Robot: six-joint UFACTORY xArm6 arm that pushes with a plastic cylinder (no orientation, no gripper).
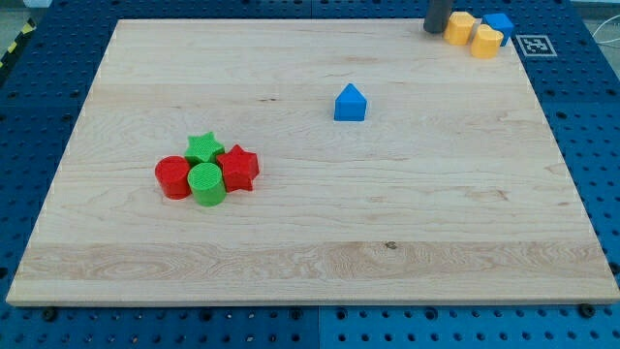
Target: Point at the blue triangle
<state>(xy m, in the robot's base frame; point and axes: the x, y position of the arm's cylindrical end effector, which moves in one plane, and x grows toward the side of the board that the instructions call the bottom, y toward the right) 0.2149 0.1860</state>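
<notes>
Board [291, 252] of pale wood on blue pegboard [39, 107].

— Where did you have the rod at that moment?
— You had it at the view's top right corner; only its dark lower end showed, the rest cut off by the view's top edge.
— And my tip [435, 30]?
— It stood upright at the far edge of the board, down at the surface. No other part of the arm showed.
</notes>
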